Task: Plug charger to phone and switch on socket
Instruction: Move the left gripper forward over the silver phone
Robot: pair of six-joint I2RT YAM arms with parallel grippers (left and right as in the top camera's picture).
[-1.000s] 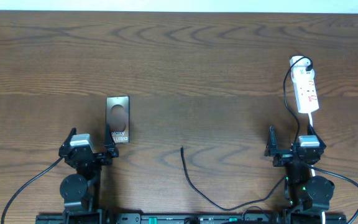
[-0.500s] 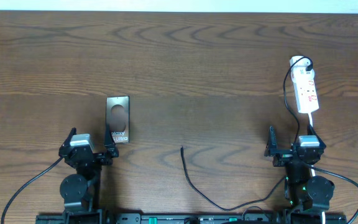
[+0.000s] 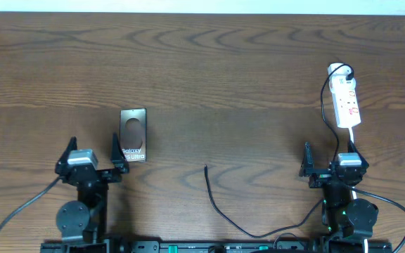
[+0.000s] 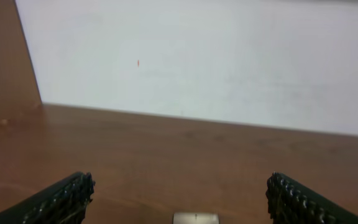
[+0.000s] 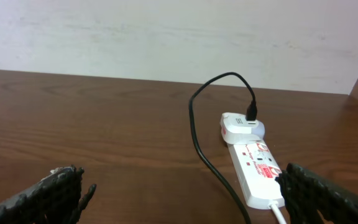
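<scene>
A wooden table (image 3: 209,63) seen from above, with 2 robot arms at its near edge. The left gripper (image 3: 91,150) and the right gripper (image 3: 328,157) both stand wide apart and hold nothing.

The phone (image 3: 133,134) lies flat left of the table's middle, just beyond the left gripper. The charger cable (image 3: 220,209) curls along the near edge, its loose tip pointing towards the middle, well apart from the phone. The power strip (image 3: 346,104) lies near the right edge. The cable probably starts at the white adapter on it, but the right arm hides part of its path.

Risks: the thin tip lies flat and could slip out of a pinch. The unheld phone could slide when the plug is pushed in. The cable could also snag on the right arm.
</scene>
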